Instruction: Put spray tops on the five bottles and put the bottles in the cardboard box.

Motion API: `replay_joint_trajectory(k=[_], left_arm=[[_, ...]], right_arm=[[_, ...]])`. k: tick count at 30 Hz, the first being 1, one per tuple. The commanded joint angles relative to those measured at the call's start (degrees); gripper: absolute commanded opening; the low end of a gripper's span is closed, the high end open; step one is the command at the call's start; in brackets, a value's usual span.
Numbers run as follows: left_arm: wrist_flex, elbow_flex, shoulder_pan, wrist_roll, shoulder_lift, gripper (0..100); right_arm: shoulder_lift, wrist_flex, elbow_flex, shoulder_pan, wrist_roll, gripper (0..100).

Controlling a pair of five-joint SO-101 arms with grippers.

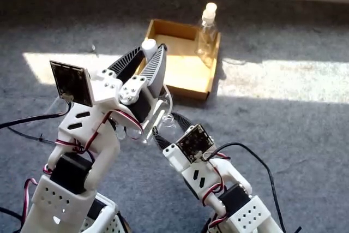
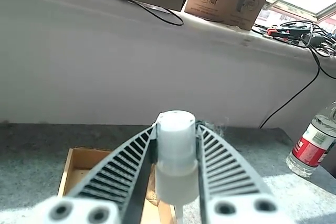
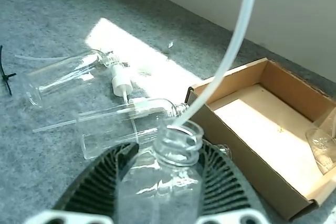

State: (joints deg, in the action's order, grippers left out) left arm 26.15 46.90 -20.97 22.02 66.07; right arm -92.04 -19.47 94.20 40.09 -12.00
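Jaws of the left gripper (image 2: 176,129) pinch a white spray top (image 2: 176,161) by its sides, holding it upright above the near left edge of the cardboard box (image 1: 180,88). A thin tube (image 3: 239,30) hangs from it and curves down, with its end inside the open neck of a clear bottle (image 3: 176,145).

That bottle stands upright in the right gripper (image 3: 173,174), whose black ribbed jaws press against both of its sides just below the neck. The right gripper sits nearer than the left one and slightly to its right, just in front of the box. The spray top is well above the neck, so the bottle is not yet capped.

The box lies open on the grey carpet (image 1: 283,135), partly in a strip of sunlight. 1 capped bottle (image 1: 207,36) stands in the far right corner of the box, with its spray top on.

To the left of the box, 3 uncapped bottles lie on their sides on the carpet, a farther one (image 3: 58,77), a nearer one (image 3: 115,127) and a third partly hidden behind the held bottle. A loose spray top (image 3: 119,80) rests between them, just beside the neck of the farther one.

Off to the far right, a plastic water bottle (image 2: 312,145) with a red label stands by the pale wall (image 2: 105,61).
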Motion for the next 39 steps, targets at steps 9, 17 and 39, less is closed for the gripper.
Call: replay_joint_trajectory(k=[9, 17, 39], left_arm=[[2.6, 4.8, -5.9, -0.4, 0.7, 5], [11.6, 4.8, -6.5, -4.7, 0.8, 5], [13.0, 7.9, -9.9, -10.9, 0.7, 5]], right_arm=[[-0.4, 0.5, -8.2, -0.8, 0.5, 0.4], [-0.3, 0.3, -11.7, -5.1, 0.7, 0.4], [-0.8, -9.0, -16.7, -5.2, 4.0, 0.4]])
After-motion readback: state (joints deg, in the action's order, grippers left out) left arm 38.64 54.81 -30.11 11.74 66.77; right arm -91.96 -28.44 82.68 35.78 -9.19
